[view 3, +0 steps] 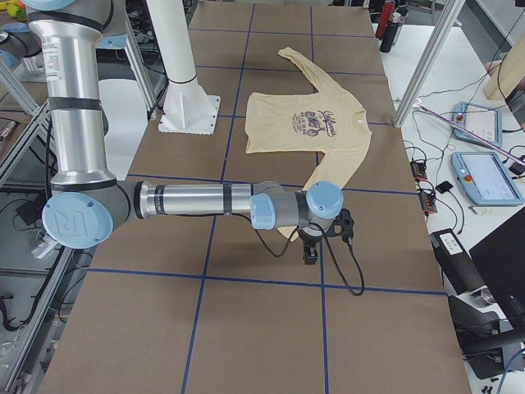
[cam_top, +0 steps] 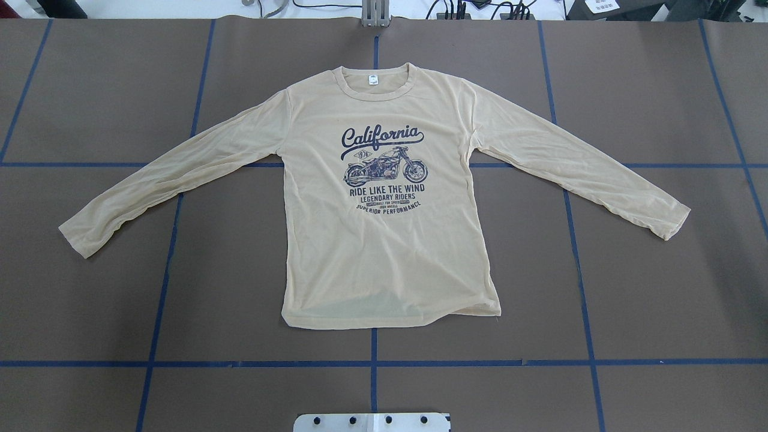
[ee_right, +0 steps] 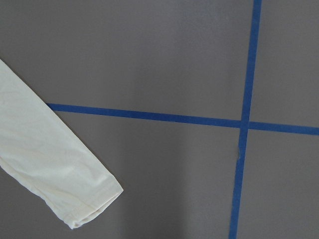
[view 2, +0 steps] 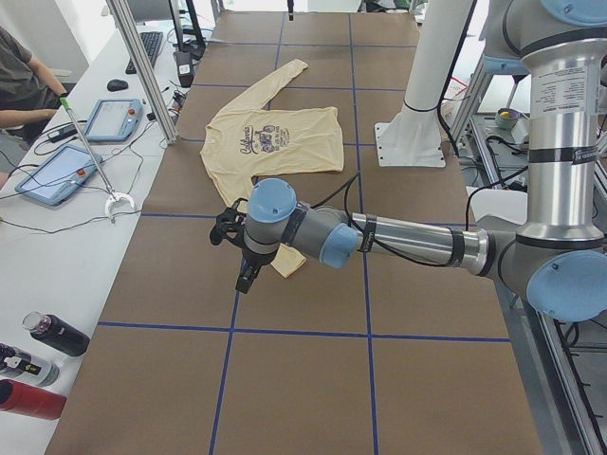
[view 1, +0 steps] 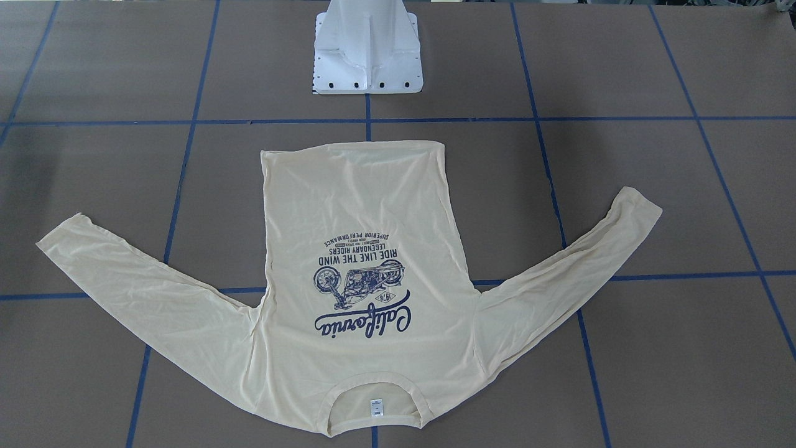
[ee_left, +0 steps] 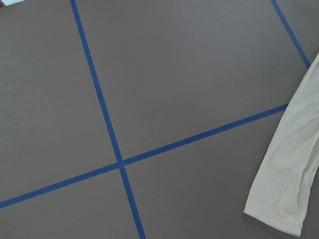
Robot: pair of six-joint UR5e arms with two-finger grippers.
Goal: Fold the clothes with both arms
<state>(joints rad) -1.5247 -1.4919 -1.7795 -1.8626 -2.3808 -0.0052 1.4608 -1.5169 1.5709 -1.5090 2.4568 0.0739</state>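
1. The T-shirt [cam_top: 384,240] lies flat and front up on the brown table [cam_top: 660,288], in the middle of the overhead view. Its neck points to the top of the frame and its hem to the bottom. Both long sleeves spread outward and downward to left and right.
2. The left arm [view 2: 408,243] fills the centre of the exterior left view. Its upper tube stands upright at the right edge and its forearm reaches level toward the left. The left gripper [view 2: 247,281] points down above the near sleeve's cuff. I cannot tell how its jaws stand.
3. In the exterior right view the right arm [view 3: 197,199] has its tube upright at the left edge and its forearm level toward the right. The right gripper [view 3: 312,253] hangs by the near cuff. The state of its jaws cannot be told either.
4. Each wrist camera looks down on one cuff, at the lower right in the left wrist view and the lower left in the right wrist view.
5. The navy print [cam_top: 384,168] reads "California", "1976", "RIDE LIKE THE WIND", "LEGENDARY RIDERS" and "SUPERIOR PERFORMANCE" around a motorcycle. The writing on the white neck label [cam_top: 374,80] is too small to read.
6. Blue tape lines [cam_top: 180,363] grid the table, and a white pedestal [view 1: 368,46] stands at the top centre of the front-facing view.
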